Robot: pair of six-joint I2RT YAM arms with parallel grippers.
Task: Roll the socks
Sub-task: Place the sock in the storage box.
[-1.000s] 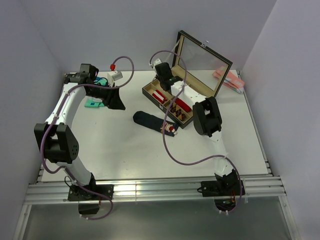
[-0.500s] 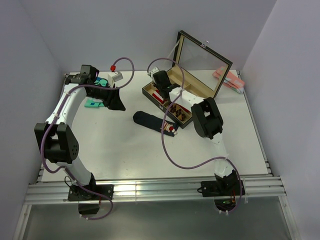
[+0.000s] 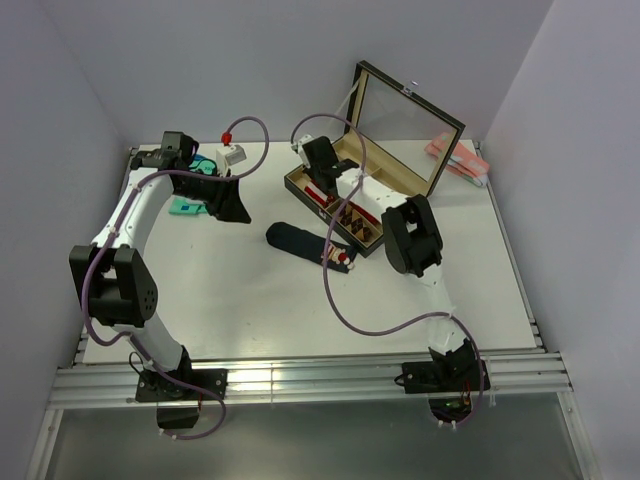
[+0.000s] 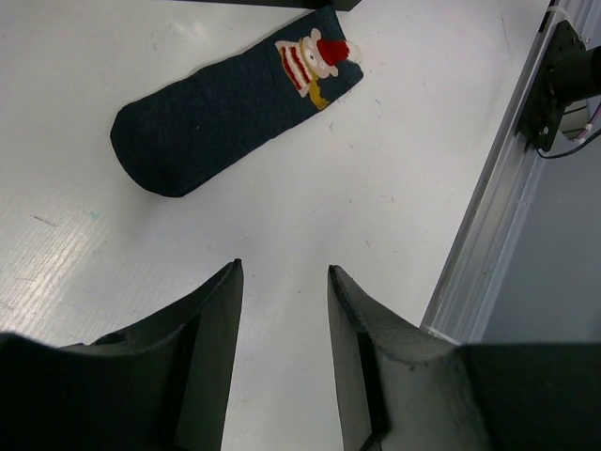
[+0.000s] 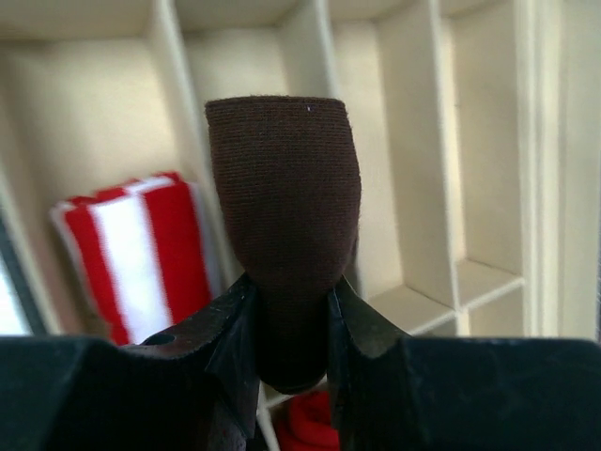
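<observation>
Clamping the dark brown sock roll (image 5: 282, 188) at its lower end, the right gripper (image 5: 289, 310) has both jaws pressed into the fabric. The rounded free end juts out over the cream cells of the compartmented box (image 3: 303, 178). It seems to hang over a divider (image 5: 180, 141) rather than squarely above one cell, though the close wrist view makes that hard to judge.

The roll looks light, soft and springy. A pinch across all its layers should stop it unwinding, and a looser hold may let it open.

A red-and-white striped roll (image 5: 141, 254) fills the cell just beside it, and a red roll (image 5: 305, 418) shows below the jaws. The thin dividers and the raised lid (image 3: 405, 120) behind the box crowd any way down.

On the table (image 3: 250, 310) near the box lies the navy sock (image 4: 225, 103), flat and limp, with a small striped figure at one end. It is probably best lifted by one end.

The left gripper (image 4: 282, 282) is well apart from it with its jaws spread and nothing between them. A teal packet (image 3: 185, 206) lies near that arm.
</observation>
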